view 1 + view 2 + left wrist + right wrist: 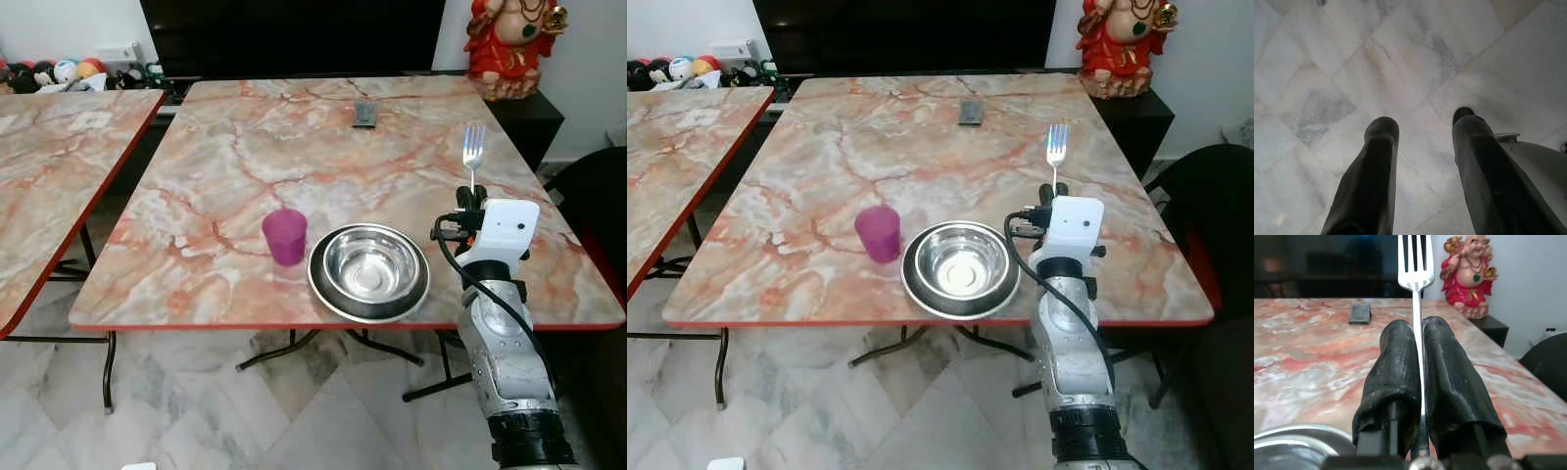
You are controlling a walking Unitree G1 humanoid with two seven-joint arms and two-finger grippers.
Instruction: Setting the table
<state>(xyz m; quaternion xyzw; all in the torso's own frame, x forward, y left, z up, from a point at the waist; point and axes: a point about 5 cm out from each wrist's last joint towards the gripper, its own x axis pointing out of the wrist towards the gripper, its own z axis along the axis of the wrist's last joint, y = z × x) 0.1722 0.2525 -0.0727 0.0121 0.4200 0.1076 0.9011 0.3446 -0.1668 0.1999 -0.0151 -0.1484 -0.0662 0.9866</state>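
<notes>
The left gripper [1422, 161] is held with its fingers parted over the marble floor [1400, 63], grasping nothing. On the table [294, 147], a purple cup [285, 236] is set just beside a steel bowl [369, 271]. Right of the bowl, a fork [473, 152] is clamped upright in the right gripper [1419, 377].

I am operating in a home dining or living room. Ahead of the right gripper [471, 201] stretches a marble-patterned folding desk [245, 147] with a red edge; a second like desk [59, 157] stands well to its left. Beyond the gripper, a red laughing-Buddha figurine [509, 44] sits on a dark cabinet [534, 113], beside a large dark screen [294, 34]. Soft toys [54, 73] line the far left wall. Marble floor tiles [245, 421] lie below.
</notes>
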